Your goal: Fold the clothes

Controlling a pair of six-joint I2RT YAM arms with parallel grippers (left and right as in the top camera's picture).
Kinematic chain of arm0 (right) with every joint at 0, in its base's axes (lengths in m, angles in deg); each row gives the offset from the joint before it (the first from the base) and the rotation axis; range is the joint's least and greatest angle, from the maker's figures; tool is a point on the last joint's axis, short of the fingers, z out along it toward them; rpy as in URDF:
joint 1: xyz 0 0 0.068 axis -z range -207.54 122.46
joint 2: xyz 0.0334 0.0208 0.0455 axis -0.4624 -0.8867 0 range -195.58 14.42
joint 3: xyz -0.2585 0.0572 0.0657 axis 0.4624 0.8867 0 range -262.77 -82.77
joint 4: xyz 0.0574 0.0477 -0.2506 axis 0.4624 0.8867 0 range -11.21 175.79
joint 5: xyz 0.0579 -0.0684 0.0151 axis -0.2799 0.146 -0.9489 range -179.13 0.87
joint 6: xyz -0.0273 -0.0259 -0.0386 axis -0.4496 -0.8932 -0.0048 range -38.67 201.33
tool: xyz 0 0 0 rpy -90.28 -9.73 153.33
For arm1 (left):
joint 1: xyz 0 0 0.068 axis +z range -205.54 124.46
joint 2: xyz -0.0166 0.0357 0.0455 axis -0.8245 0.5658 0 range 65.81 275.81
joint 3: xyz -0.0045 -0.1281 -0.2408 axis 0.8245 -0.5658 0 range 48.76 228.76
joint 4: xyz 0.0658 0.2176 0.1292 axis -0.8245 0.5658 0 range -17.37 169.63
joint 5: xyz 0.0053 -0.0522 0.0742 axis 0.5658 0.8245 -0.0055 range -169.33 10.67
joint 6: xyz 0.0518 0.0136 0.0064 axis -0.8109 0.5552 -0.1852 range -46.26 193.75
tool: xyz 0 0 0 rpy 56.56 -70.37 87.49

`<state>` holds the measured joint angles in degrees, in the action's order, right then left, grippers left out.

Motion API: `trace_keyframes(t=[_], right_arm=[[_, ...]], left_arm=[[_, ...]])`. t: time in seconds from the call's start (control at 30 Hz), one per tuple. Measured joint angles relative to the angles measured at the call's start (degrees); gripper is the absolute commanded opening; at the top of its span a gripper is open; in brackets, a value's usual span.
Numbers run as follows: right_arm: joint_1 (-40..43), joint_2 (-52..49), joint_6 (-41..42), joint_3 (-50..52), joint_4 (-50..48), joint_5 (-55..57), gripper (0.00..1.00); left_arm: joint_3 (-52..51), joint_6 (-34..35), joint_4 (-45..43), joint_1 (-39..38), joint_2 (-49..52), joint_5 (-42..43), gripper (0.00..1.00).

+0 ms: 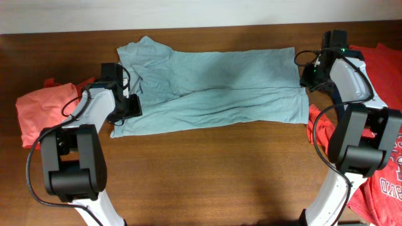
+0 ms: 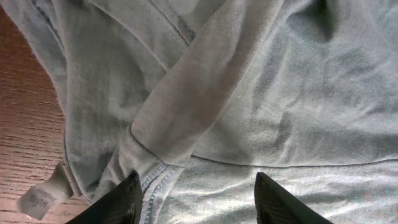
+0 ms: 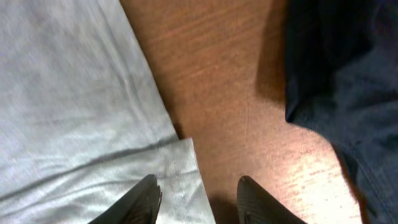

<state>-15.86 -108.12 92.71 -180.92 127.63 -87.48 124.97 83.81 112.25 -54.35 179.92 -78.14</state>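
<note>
A pale grey-blue T-shirt (image 1: 213, 88) lies flat across the far half of the table, with its collar end at the left and its hem at the right. My left gripper (image 1: 133, 105) is down on the shirt's left end. In the left wrist view the left gripper (image 2: 198, 190) is open, its fingers straddling a stitched seam and gripping nothing. A white label (image 2: 38, 199) shows at the cloth's edge. My right gripper (image 1: 309, 78) is at the shirt's right edge. The right wrist view shows the right gripper (image 3: 198, 190) open, with the hem corner (image 3: 183, 168) lying flat on the wood between its fingers.
A coral shirt (image 1: 41, 110) is crumpled at the table's left edge. Red shirts (image 1: 380, 69) are piled at the right, one with white lettering (image 1: 392, 182). A navy garment (image 3: 336, 74) lies just right of the hem corner. Bare wood table (image 1: 213, 169) stretches along the front.
</note>
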Motion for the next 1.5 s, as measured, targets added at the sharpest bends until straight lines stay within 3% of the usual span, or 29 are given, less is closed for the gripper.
trace_keyframes(t=[0.23,0.53,0.83,1.03,1.5], right_arm=[[0.0,0.0,-6.2,0.0,6.5,-2.5,0.42],[0.0,0.0,-11.5,2.8,6.3,-6.5,0.42],[-0.1,-3.0,-12.5,5.4,5.0,-9.5,0.46],[-0.2,-3.0,-12.9,5.4,9.5,-9.7,0.5],[-0.4,-1.4,-9.6,10.6,16.7,-2.1,0.5]], left_arm=[[0.0,0.0,0.3,0.0,0.0,0.0,0.57],[-0.6,0.0,0.0,0.0,0.0,-1.1,0.58],[-1.3,0.0,-1.6,0.0,0.0,-1.5,0.58],[-3.3,-0.1,-2.7,0.0,-0.5,-2.0,0.57],[-13.9,-0.5,-4.6,1.5,-6.4,-4.4,0.57]])
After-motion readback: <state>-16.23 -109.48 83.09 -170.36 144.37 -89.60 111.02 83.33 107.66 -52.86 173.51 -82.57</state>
